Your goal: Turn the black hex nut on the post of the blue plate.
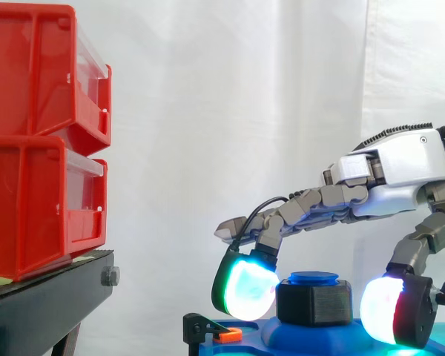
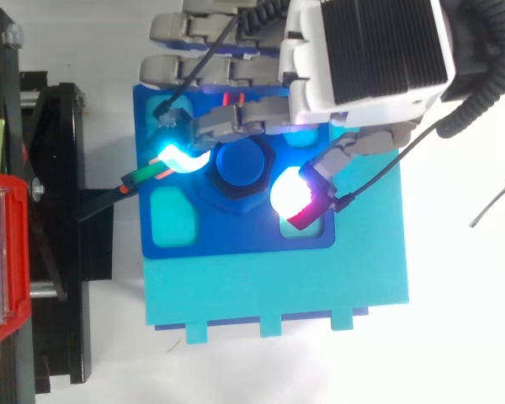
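1. Side view, background: a white curtain (image 1: pixel 208 111). Red bins (image 1: pixel 30 148) are stacked on a black stand (image 1: pixel 52 293) at left, well apart from the work.
2. Black hex nut (image 1: pixel 314 302): upright on the blue post (image 1: pixel 314 278), above the blue plate (image 1: pixel 297 337).
3. Hand (image 1: pixel 400 167): reaches in over the post. Its fingers (image 1: pixel 246 289) curl down on opposite sides of the nut but do not touch it.
4. Orange clip (image 1: pixel 228 335): at the plate's left edge, just below one pad. It is a likely snag.
5. Top view, white bench (image 2: pixel 463 337): the nut (image 2: pixel 233 199) sits mid-plate (image 2: pixel 236 240), with pads (image 2: pixel 293 195) either side.
6. Room: open toward the plate's lower edge. The stand (image 2: pixel 55 210) lies near the left edge.
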